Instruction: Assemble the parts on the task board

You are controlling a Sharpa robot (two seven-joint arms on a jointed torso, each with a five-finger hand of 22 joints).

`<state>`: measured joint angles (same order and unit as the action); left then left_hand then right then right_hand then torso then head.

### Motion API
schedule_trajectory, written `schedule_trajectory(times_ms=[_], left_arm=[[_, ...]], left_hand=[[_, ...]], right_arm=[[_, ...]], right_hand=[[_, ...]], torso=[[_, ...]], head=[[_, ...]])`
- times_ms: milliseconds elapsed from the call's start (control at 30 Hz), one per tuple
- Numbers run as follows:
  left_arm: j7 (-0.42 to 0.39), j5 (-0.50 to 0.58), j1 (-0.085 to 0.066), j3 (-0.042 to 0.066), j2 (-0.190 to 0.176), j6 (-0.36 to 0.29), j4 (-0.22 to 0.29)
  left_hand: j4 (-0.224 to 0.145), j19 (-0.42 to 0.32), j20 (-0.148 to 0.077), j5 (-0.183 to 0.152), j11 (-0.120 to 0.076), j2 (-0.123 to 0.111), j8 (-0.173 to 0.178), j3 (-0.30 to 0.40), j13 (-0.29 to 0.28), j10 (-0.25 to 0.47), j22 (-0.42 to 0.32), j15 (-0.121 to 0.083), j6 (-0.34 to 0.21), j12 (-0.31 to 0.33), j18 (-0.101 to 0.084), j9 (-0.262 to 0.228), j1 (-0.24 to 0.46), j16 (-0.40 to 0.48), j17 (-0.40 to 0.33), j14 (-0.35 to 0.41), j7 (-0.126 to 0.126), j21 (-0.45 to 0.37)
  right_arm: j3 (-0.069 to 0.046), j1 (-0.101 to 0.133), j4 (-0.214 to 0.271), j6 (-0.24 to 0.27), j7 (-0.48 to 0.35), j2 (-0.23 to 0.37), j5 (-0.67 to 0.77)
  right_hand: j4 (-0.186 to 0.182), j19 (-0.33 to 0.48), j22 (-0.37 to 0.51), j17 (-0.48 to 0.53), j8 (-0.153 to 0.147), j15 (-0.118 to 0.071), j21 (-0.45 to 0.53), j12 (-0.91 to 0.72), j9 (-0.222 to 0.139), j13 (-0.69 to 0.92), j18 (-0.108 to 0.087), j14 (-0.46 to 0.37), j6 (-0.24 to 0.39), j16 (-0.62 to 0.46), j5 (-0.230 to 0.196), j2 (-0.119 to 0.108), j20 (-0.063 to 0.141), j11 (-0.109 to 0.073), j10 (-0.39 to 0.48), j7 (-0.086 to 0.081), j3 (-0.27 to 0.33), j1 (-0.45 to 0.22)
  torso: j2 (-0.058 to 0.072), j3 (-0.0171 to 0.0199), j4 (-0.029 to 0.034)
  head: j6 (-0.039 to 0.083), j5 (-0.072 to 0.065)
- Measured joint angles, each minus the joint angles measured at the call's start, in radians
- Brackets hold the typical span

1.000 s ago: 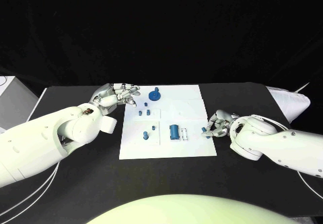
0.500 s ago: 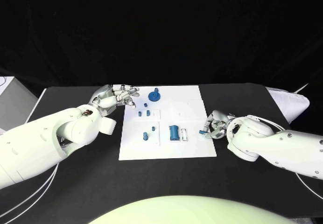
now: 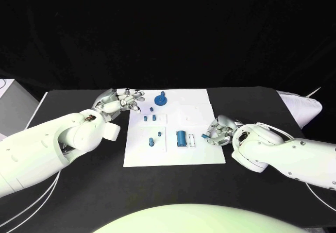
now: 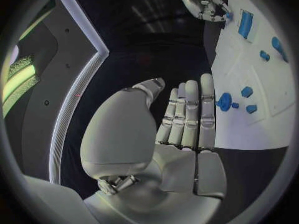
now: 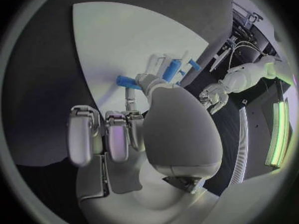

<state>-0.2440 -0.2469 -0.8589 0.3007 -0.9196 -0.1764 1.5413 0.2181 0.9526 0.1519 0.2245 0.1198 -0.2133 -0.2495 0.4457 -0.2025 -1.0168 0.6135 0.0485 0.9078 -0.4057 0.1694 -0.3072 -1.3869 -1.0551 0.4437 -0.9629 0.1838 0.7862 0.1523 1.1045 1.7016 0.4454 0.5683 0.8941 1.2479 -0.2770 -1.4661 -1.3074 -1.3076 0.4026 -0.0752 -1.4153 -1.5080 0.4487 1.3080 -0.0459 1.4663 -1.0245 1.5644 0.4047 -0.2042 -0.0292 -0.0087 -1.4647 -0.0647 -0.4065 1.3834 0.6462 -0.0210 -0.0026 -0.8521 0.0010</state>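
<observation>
R hand (image 3: pixel 218 132) moved inward | fingertips touching blue part (image 5: pixel 126 81)

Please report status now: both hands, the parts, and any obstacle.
Left hand open, hovering at task board far left corner. Right hand at the board's right edge, thumb touching small blue part. No obstacle seen.

The white task board (image 3: pixel 189 107) lies mid-table, with bare white surface toward its 1 o'clock corner and along its near 6 o'clock edge. Small blue parts (image 3: pixel 151 117) cluster from the centre out to 10 o'clock, the left hand (image 3: pixel 120 100) at the 10 o'clock corner. The right hand (image 3: pixel 218 131) blocks the 4 o'clock edge, just beside a blue cylinder (image 3: pixel 181 138).
</observation>
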Motion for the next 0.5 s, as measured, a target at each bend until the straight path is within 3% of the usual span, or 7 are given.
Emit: schedule_trajectory(times_ms=[267, 400, 500], left_arm=[[0.001, 0.000, 0.000, 0.000, -0.001, 0.001, 0.001], [0.001, 0.000, 0.000, 0.000, -0.001, 0.001, 0.001], [0.001, 0.000, 0.000, 0.000, -0.001, 0.001, 0.001]], left_hand=[[0.000, 0.000, 0.000, 0.000, 0.000, 0.004, -0.004, 0.000, 0.000, 0.000, -0.001, 0.000, 0.000, 0.000, 0.000, 0.001, -0.004, 0.000, 0.000, 0.000, 0.000, -0.004], [0.000, 0.000, 0.000, 0.000, 0.000, 0.004, -0.004, 0.000, 0.000, 0.000, -0.002, 0.000, 0.000, 0.000, 0.000, 0.001, -0.004, 0.000, 0.000, 0.000, 0.000, -0.004], [0.000, 0.000, 0.000, 0.000, 0.000, 0.004, -0.004, 0.000, 0.000, 0.000, -0.002, 0.000, 0.000, 0.000, 0.000, 0.001, -0.004, 0.000, 0.000, 0.000, 0.000, -0.004]], right_arm=[[0.000, 0.006, 0.016, 0.031, -0.009, -0.027, -0.073], [0.000, 0.006, 0.015, 0.035, -0.010, -0.039, -0.097], [0.000, 0.007, 0.012, 0.035, -0.009, -0.048, -0.111]], right_hand=[[-0.004, 0.000, 0.000, 0.000, 0.008, 0.000, 0.000, 0.000, 0.000, 0.000, 0.000, 0.000, 0.000, 0.000, 0.000, -0.008, 0.000, 0.000, 0.000, 0.000, -0.012, -0.044], [-0.004, 0.000, 0.000, 0.000, 0.020, 0.000, 0.000, 0.000, 0.002, 0.000, 0.000, 0.000, 0.000, 0.000, -0.022, -0.012, 0.000, 0.000, 0.000, 0.000, -0.012, -0.070], [-0.006, 0.000, 0.000, 0.000, 0.020, 0.000, -0.004, -0.006, 0.021, 0.000, 0.000, 0.000, -0.001, 0.000, -0.027, -0.011, 0.000, 0.000, 0.000, 0.001, -0.016, -0.096]], torso=[[0.001, -0.0020, 0.0003], [0.001, -0.0026, -0.0004], [0.002, -0.0026, -0.0004]], head=[[-0.002, -0.001], [-0.003, -0.001], [-0.003, -0.001]])
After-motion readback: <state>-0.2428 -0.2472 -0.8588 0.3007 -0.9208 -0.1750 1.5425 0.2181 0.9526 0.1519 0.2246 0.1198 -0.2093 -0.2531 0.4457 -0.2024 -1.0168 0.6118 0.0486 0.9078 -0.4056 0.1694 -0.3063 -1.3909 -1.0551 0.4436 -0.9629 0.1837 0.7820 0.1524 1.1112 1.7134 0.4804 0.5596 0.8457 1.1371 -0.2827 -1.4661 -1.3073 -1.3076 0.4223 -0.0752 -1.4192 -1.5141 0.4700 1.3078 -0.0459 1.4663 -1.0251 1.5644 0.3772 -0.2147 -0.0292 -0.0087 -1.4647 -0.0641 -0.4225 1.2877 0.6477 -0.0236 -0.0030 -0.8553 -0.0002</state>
